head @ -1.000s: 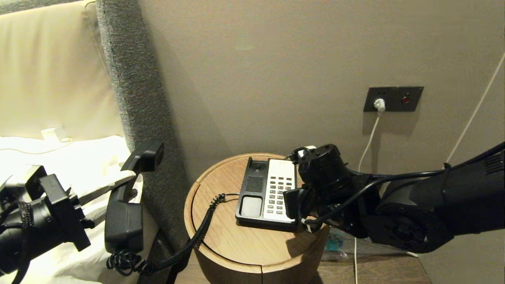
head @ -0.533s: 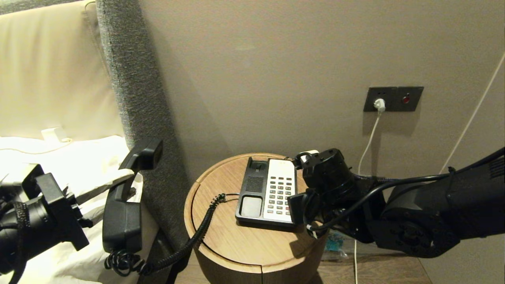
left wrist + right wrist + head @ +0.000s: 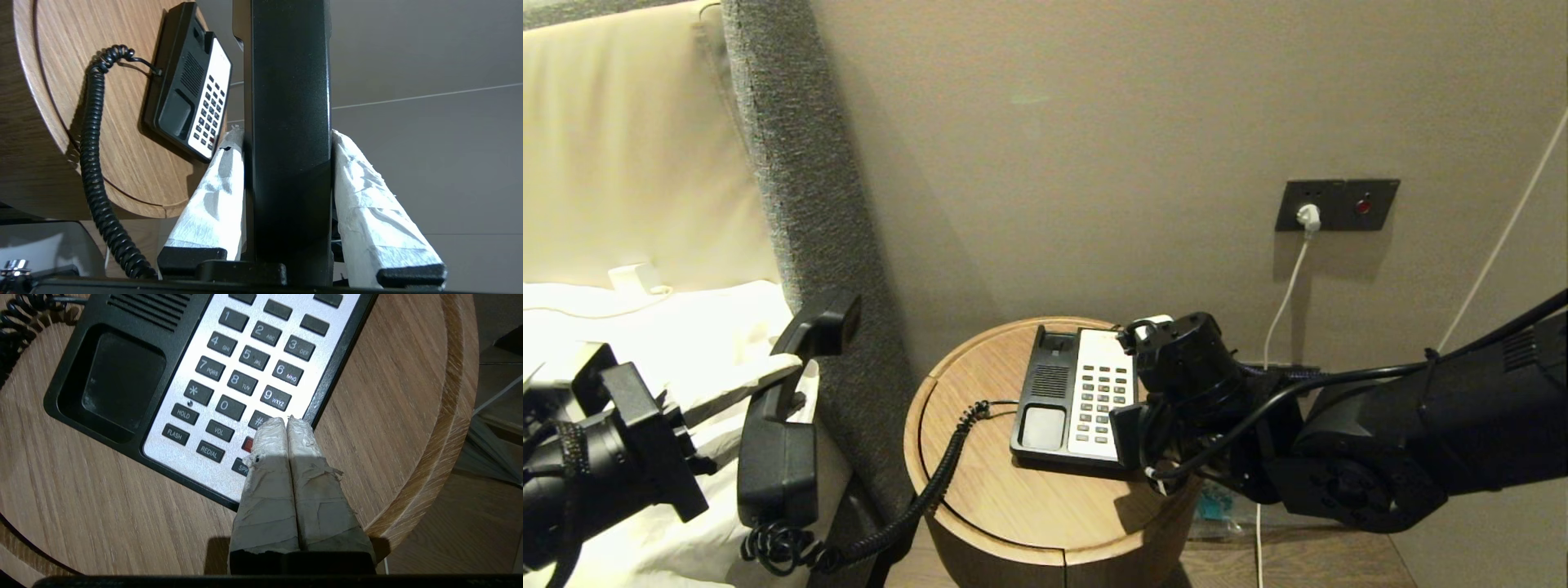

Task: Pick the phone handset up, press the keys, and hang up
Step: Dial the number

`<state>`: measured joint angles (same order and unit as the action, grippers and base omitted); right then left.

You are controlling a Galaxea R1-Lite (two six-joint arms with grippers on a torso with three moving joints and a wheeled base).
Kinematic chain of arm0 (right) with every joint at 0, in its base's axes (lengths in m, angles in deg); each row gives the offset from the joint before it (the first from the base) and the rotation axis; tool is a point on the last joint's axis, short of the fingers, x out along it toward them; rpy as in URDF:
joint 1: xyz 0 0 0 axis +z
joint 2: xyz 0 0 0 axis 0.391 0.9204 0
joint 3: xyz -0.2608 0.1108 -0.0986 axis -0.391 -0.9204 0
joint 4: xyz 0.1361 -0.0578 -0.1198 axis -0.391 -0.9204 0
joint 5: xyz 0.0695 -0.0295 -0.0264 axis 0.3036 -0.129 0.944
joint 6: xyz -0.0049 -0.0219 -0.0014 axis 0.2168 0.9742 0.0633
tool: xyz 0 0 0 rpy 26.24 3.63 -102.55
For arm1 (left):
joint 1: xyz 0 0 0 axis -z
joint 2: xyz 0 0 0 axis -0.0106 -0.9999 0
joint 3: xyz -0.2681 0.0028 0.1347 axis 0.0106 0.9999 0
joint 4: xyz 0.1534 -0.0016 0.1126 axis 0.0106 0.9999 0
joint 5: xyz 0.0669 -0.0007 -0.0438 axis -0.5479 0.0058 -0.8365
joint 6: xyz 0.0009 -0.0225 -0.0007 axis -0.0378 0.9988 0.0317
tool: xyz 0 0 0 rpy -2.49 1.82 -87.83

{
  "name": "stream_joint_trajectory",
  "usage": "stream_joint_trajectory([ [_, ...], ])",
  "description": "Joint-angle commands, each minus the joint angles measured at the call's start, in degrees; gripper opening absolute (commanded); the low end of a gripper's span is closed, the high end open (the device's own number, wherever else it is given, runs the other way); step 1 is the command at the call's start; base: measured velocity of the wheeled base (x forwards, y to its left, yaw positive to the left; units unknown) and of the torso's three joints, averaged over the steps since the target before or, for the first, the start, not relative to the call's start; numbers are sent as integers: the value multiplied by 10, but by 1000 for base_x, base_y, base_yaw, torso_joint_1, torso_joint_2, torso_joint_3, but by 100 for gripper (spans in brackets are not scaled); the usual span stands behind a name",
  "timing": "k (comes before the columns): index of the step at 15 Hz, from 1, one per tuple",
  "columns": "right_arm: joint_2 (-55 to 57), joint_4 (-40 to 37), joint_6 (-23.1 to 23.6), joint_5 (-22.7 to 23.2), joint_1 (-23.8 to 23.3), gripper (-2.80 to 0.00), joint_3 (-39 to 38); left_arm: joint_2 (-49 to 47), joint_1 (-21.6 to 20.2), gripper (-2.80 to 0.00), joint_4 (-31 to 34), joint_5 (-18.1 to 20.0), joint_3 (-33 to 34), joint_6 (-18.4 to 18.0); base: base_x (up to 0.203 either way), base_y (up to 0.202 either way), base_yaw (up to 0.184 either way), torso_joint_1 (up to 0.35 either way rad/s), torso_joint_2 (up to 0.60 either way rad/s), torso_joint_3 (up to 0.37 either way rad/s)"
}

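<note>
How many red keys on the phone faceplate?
1. The red key sits in the lower right of the keys, below the #, partly hidden by the right gripper.

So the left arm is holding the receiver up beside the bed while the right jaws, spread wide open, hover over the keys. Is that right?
Not quite. The right gripper has its jaws shut together, tips over the keys near the hash key, as the right wrist view shows. The left gripper does hold the phone handset beside the bed.

1. We see a round wooden side table [image 3: 1029, 506] beside a grey upholstered headboard edge [image 3: 800, 188].
2. We note a dark wall socket plate [image 3: 1337, 205] holding a white plug [image 3: 1308, 216] with its white cable [image 3: 1282, 306].
3. We see white bedding [image 3: 686, 343] at left.
</note>
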<state>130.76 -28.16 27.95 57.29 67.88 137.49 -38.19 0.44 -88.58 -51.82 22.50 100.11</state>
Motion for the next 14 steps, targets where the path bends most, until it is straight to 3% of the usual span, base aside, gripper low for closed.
stream_joint_trajectory([
  [1, 0, 0, -2, -1, 0, -280, 0, -12, 0, -280, -3, 1, 0, -11, 0, 0, 0, 0, 0, 0],
  [14, 5, -4, -4, -2, 16, -280, -10, -11, -1, -280, -4, 1, 4, -13, 0, 0, 0, 0, 0, 0],
])
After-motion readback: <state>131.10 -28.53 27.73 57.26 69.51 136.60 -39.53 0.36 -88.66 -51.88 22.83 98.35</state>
